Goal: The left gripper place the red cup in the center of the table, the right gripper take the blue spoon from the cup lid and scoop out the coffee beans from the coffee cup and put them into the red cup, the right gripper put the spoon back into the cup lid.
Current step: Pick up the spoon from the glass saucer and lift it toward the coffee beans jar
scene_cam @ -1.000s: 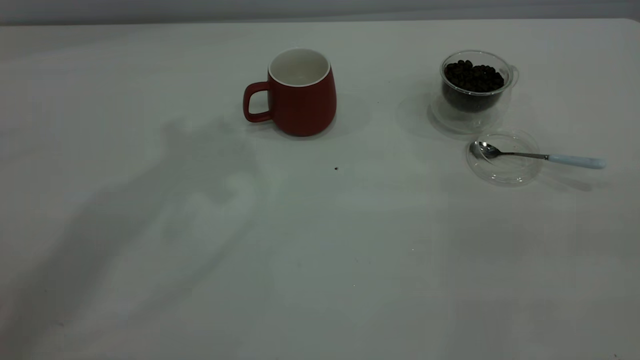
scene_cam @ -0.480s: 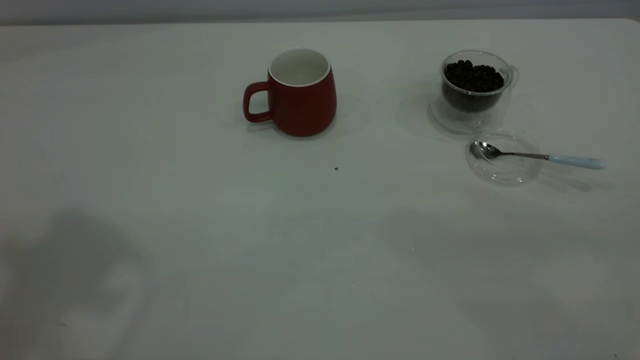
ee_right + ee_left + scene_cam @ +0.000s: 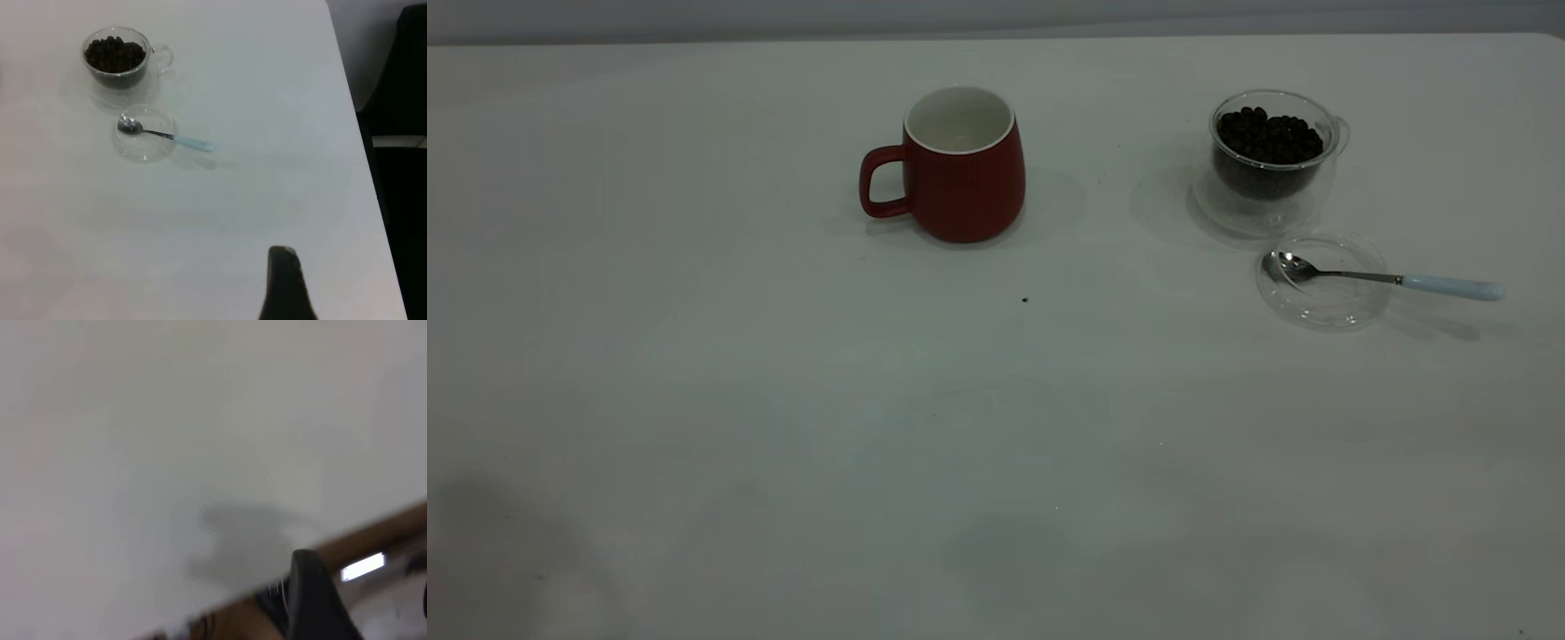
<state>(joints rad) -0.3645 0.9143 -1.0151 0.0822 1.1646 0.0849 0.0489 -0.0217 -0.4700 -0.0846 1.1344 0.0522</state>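
Observation:
The red cup (image 3: 960,178) stands upright on the white table (image 3: 996,444), at the far middle, with its handle toward the left. The coffee cup (image 3: 1270,169), full of coffee beans (image 3: 1267,135), stands to its right. The cup lid (image 3: 1325,302) lies just in front of it. The blue spoon (image 3: 1387,278) rests with its bowl in the lid and its handle pointing right. The right wrist view shows the coffee cup (image 3: 119,63), lid (image 3: 143,143) and spoon (image 3: 167,135) far from my right gripper (image 3: 283,287). My left gripper (image 3: 313,593) hangs over the table's edge. Neither gripper shows in the exterior view.
The table's right edge (image 3: 363,153) runs close to the right gripper, with dark space beyond it. In the left wrist view bare tabletop (image 3: 167,453) fills most of the picture, and brown floor (image 3: 373,533) lies past its edge. A tiny dark speck (image 3: 1024,300) lies in front of the red cup.
The left arm's shadow on the table has drawn back to the front left corner. The cups, lid and spoon have not moved.

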